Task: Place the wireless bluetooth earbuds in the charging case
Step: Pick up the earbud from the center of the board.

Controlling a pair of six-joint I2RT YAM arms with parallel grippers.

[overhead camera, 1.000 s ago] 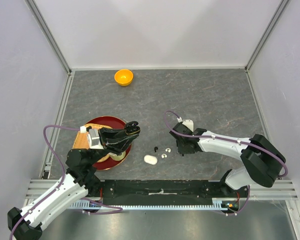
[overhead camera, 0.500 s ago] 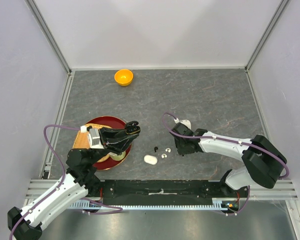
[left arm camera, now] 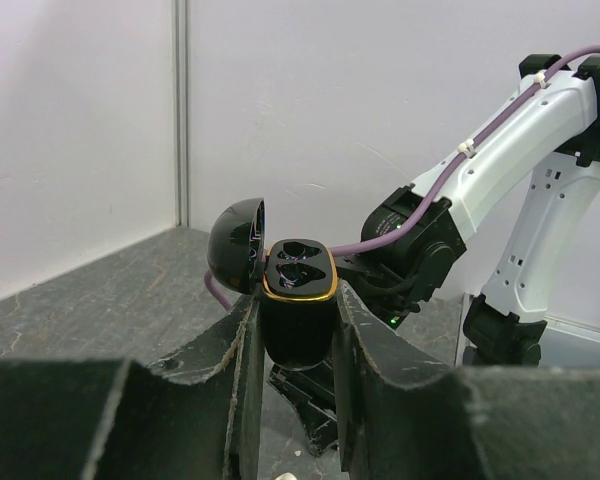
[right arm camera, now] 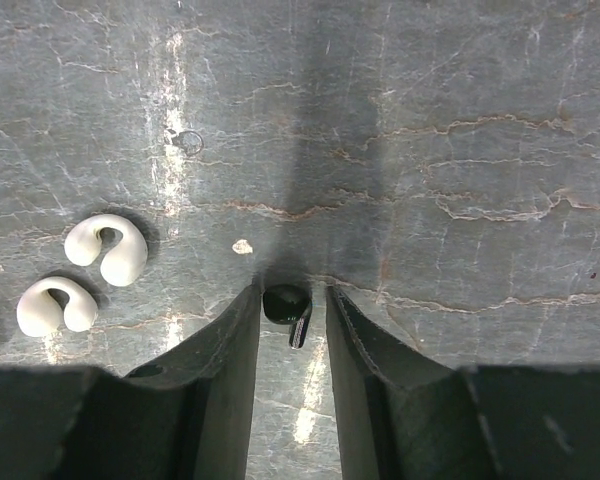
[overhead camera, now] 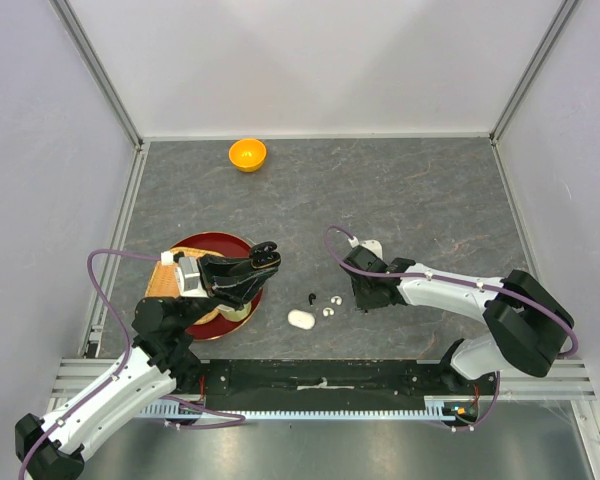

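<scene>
My left gripper [left arm camera: 296, 296] is shut on the black charging case [left arm camera: 298, 272], held upright above the red dish [overhead camera: 195, 247]. The case's lid is open and both gold-rimmed wells show nothing in them. My right gripper [right arm camera: 290, 292] is down at the table with a black earbud [right arm camera: 286, 304] between its fingers. The bud touches the left finger; a narrow gap remains at the right finger. Two white earbuds [right arm camera: 107, 248] [right arm camera: 55, 305] lie to the left of it. A second black earbud [overhead camera: 311, 297] lies on the table between the arms.
A white closed case [overhead camera: 301, 319] lies near the front edge. An orange bowl [overhead camera: 247, 154] stands at the back. A tan flat piece lies in the red dish. Grey walls enclose the table on three sides.
The right gripper has edged slightly left, and its jaws have narrowed around the black earbud. The left arm and case have not moved.
</scene>
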